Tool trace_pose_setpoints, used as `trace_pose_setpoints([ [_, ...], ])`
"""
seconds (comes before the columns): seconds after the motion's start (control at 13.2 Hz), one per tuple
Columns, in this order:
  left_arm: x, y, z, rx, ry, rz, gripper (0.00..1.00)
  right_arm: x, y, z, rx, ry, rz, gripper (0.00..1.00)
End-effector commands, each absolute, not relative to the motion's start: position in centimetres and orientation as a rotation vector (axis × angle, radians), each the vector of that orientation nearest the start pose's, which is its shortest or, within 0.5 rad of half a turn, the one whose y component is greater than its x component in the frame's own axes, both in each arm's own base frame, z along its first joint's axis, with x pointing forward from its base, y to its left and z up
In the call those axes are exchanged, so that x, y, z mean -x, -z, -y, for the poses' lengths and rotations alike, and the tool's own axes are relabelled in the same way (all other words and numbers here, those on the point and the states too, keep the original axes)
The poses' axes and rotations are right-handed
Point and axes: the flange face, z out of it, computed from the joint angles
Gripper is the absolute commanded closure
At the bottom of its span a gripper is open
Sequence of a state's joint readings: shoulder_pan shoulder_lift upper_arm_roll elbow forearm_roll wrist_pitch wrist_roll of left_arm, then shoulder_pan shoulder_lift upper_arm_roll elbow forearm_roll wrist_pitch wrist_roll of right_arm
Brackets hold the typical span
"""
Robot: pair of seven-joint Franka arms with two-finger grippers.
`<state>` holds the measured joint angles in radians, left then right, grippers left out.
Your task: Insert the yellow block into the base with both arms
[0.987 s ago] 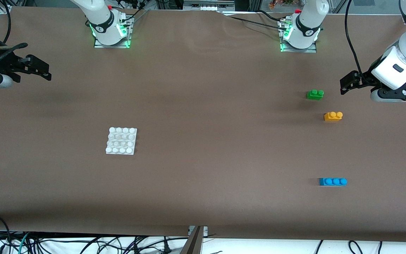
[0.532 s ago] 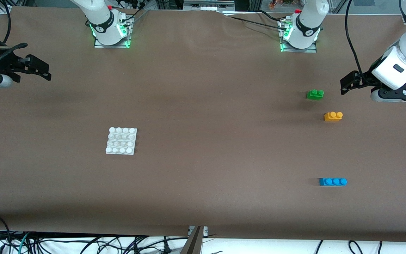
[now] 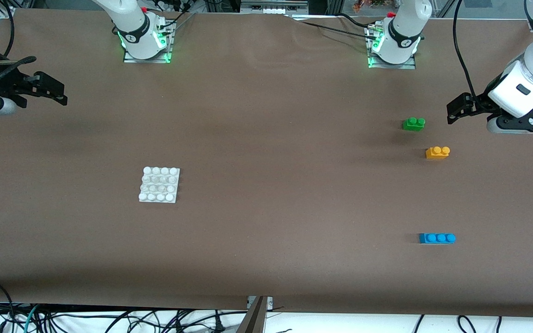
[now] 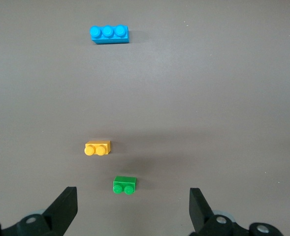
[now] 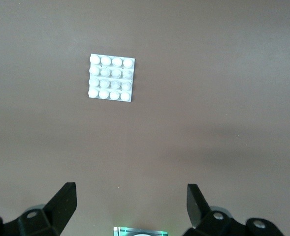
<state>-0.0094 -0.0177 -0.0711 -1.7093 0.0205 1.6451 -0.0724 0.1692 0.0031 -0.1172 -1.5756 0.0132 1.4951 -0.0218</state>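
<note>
From the front view you see the left claw (image 3: 454, 112) released and empty above the desk (image 3: 266, 222) at its own arm's end, near the yellow block (image 3: 437, 152), which sits between the green brick (image 3: 413, 123) and the blue brick (image 3: 437, 238); the right claw (image 3: 58, 92) hangs released at its end, well apart from the base (image 3: 159, 185). In the left wrist view your fingers (image 4: 63, 209) spread wide, probably ready for the block. In the right wrist view the base lies flat, studs up, untouched. No writing is readable.
</note>
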Motion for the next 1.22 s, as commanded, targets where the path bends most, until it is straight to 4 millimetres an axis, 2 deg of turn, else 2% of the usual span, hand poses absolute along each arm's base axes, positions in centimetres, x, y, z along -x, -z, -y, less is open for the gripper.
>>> trace_pose_setpoints([
  [0.0, -54.8, -57.7, 4.1, 3.142, -0.08, -0.004, 0.0, -54.7, -62.1, -2.8, 3.128, -0.13, 0.116, 0.01],
  [0.23, -55.0, -57.4, 4.1, 3.14, -0.089, -0.004, 0.0, -54.8, -62.1, -2.8, 3.124, -0.123, 0.109, 0.01],
  [0.3, -55.2, -57.8, 4.1, 3.141, -0.073, -0.007, 0.0, -54.7, -62.1, -2.7, 3.124, -0.134, 0.107, 0.01],
  [0.46, -55.5, -57.8, 4.2, 3.144, -0.07, -0.004, 0.0, -54.8, -62.0, -0.9, 3.119, -0.129, 0.076, 0.01],
  [0.53, -55.5, -57.7, 4.1, 3.142, -0.075, -0.002, 0.0, -54.9, -62.0, -0.6, 3.113, -0.121, 0.062, 0.01],
  [0.84, -55.6, -57.9, 4.2, 3.144, -0.068, -0.004, 0.0, -55.1, -61.5, -1.8, 3.126, -0.129, 0.108, 0.01],
  [0.99, -55.6, -57.9, 4.1, 3.144, -0.07, -0.002, 0.0, -55.3, -59.9, -1.9, 3.111, -0.187, 0.156, 0.01],
  [1.14, -55.6, -57.9, 4.2, 3.144, -0.07, -0.002, 0.0, -56.3, -56.6, -2.3, 3.109, -0.261, 0.154, 0.01],
])
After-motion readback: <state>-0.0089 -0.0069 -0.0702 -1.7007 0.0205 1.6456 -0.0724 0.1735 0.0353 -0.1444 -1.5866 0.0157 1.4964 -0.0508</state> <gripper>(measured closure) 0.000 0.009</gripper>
